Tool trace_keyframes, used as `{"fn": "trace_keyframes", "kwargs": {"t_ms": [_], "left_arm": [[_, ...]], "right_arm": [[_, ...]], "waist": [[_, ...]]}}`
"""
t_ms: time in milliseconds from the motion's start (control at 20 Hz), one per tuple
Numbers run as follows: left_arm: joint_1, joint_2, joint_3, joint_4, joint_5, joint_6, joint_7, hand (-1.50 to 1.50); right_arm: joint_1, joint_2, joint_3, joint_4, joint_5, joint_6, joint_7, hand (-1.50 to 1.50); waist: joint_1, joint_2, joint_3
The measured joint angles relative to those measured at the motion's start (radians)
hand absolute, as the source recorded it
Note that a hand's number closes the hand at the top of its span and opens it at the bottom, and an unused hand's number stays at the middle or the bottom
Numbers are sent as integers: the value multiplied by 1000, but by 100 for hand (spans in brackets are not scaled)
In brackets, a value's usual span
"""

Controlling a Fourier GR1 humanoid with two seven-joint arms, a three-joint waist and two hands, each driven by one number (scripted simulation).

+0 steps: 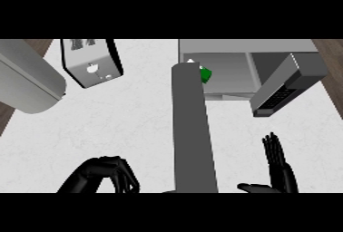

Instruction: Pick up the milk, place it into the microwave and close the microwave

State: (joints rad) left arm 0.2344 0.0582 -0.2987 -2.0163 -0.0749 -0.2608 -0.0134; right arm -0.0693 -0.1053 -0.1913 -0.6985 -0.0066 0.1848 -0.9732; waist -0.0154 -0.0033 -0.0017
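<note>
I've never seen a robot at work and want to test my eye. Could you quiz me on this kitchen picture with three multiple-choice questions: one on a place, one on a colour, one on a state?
1. Where on the counter does the toaster stand?
A. Upper left
B. Lower right
C. Dead centre

2. What colours show on the milk at the hinged end of the grey door?
A. Red and black
B. Green and white
C. Blue and yellow

3. How is the door of the microwave?
A. Shut
B. Swung open
C. Missing

Answers:
1 A: the toaster sits near the view's top left corner.
2 B: a green patch with a white tip peeks out beside the door's hinged end.
3 B: the door angles out toward the bottom of the view and the inside shows.
</note>
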Motion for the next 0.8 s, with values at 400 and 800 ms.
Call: {"fn": "trace_keyframes", "kwargs": {"t_ms": [400, 800], "left_arm": [[-154, -24, -92, 148, -53, -53, 54, 150], [-331, -54, -227, 365, -82, -17, 50, 150]], "right_arm": [[189, -44, 31, -177, -45, 43, 20, -150], [339, -87, 51, -367, -109, 81, 50, -150]], "waist": [[-2, 2, 1], [-4, 1, 1]]}}
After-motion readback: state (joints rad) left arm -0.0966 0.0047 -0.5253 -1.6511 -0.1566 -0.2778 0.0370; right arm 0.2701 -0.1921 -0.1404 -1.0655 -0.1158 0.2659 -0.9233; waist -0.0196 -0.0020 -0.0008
